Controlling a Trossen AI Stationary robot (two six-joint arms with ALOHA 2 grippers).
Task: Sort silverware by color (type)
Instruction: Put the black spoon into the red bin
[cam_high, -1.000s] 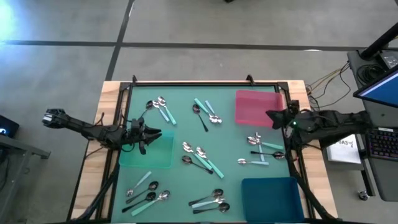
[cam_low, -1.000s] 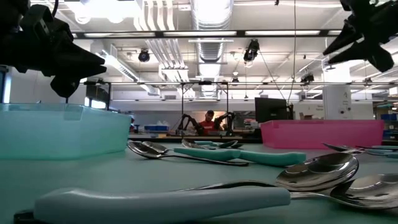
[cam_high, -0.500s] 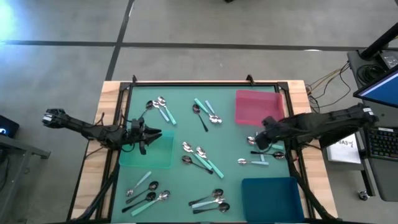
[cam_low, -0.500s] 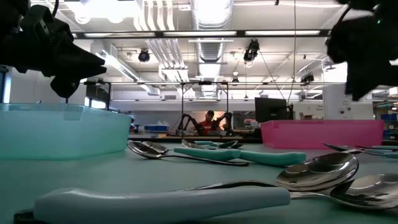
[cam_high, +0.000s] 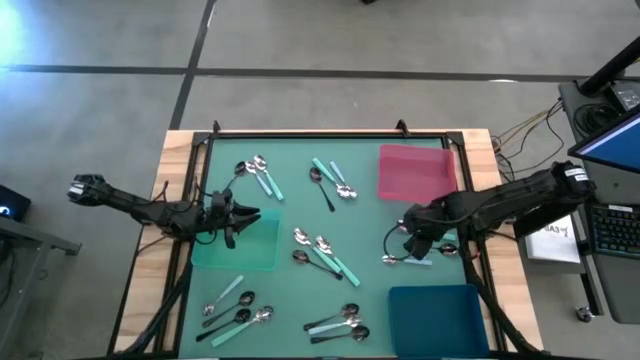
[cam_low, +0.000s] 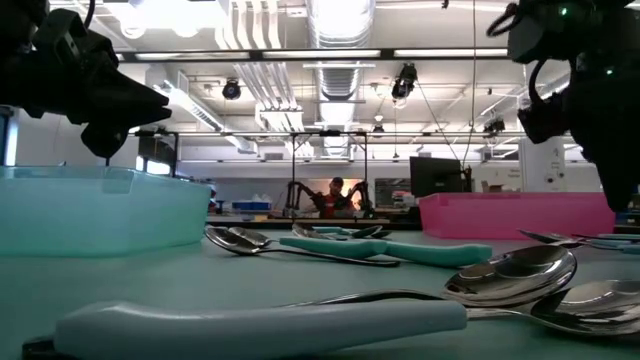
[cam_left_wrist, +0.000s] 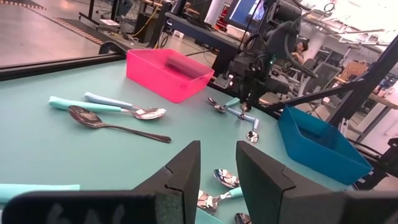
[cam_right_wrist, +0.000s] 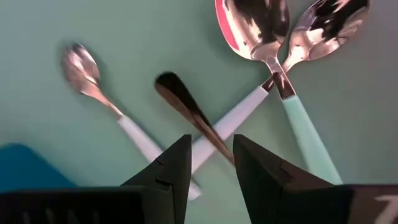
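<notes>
Small spoons lie flat in loose groups on the green table top. My right gripper is open and points down over the right-hand group. In the right wrist view its fingers stand on either side of a dark all-metal handle, which lies across a pale blue handle. Beside them lie a teal-handled spoon and a small pale-handled spoon. My left gripper is open and waits above the teal tray, touching nothing.
A pink tray stands at the far right and a blue tray at the near right. Other spoon groups lie at the far left, far middle, middle, near left and near middle.
My right gripper has moved from beside the pink tray toward the table's near edge and left, tipped to point down, and come down over the right-hand spoon group. The spoons and my left arm have kept still.
</notes>
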